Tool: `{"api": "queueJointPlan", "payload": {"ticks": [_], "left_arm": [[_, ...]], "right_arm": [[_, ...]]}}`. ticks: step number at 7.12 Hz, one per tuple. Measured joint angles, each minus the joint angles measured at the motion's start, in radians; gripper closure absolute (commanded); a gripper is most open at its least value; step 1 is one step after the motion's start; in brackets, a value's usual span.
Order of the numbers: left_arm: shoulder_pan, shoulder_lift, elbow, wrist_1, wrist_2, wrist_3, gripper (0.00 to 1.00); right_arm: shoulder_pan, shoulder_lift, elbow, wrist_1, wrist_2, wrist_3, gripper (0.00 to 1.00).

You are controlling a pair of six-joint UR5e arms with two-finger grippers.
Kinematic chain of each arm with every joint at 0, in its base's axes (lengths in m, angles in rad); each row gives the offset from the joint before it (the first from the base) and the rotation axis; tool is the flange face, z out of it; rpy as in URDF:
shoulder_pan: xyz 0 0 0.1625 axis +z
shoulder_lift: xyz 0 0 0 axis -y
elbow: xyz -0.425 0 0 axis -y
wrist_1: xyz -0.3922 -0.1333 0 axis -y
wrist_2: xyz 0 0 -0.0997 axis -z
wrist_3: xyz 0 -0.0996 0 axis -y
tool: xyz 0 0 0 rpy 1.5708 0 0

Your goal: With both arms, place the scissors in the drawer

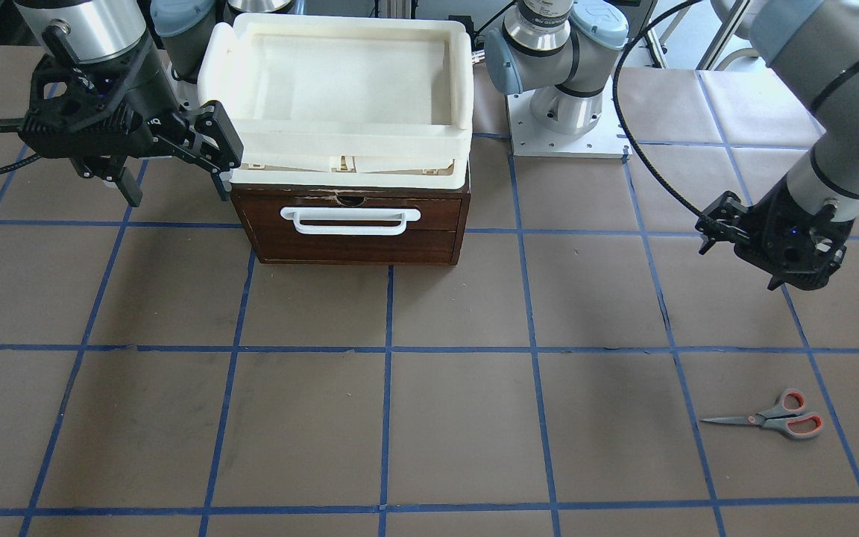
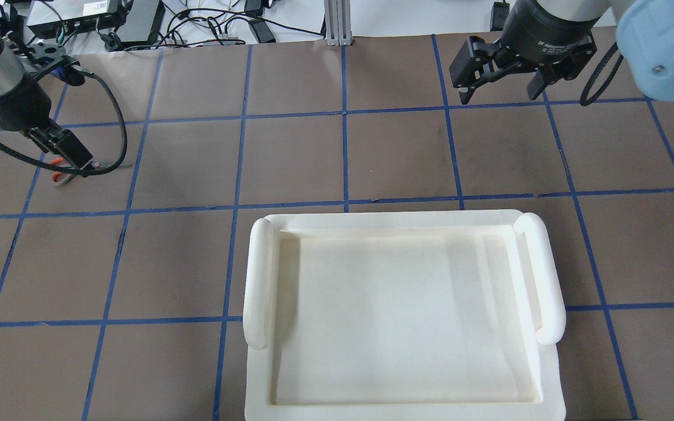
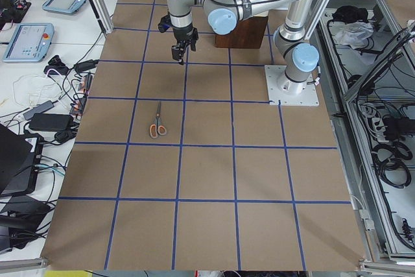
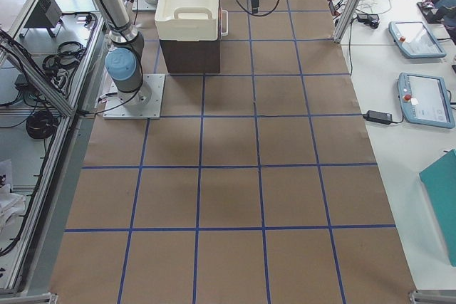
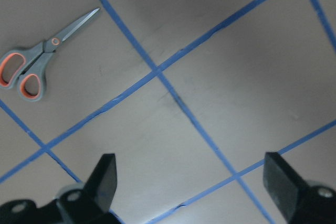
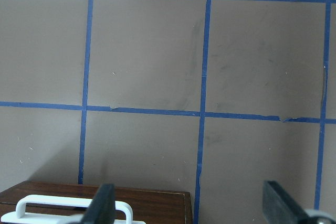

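Right now the brown-papered table with its blue tape grid is stretching out under both of my arms. My left arm is reaching over its own side of the table, and my right arm is hanging close beside the wooden cabinet. A cream-white plastic tray is sitting on top of that cabinet. Just below the tray, the dark brown drawer is sitting pushed in, its white bar handle facing away from me. My right claw is hovering near the drawer's front with its fingers spread wide and nothing between them. My left claw is hovering above bare table, also gaping wide and gripping nothing. The scissors are lying flat on the table with blades closed, well apart from the drawer, on my left side and beyond my left claw, not between its fingers.
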Motion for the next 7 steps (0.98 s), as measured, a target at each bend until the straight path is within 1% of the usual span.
{"api": "queueJointPlan", "payload": {"ticks": [3,5,6,7], "left_arm": [[0.091,-0.130,0.009,0.168,0.033,0.581,0.00],[0.133,-0.219,0.009,0.283,0.032,0.833,0.02],[0.154,-0.266,0.009,0.344,0.026,0.967,0.02],[0.178,-0.306,0.012,0.389,-0.001,1.115,0.02]], "right_arm": [[0.000,-0.002,0.005,0.000,0.000,0.000,0.00],[0.018,0.005,0.013,-0.001,0.003,-0.012,0.00],[0.054,0.018,0.024,-0.006,0.004,-0.013,0.00],[0.100,0.037,0.034,-0.011,0.005,-0.021,0.00]]}}
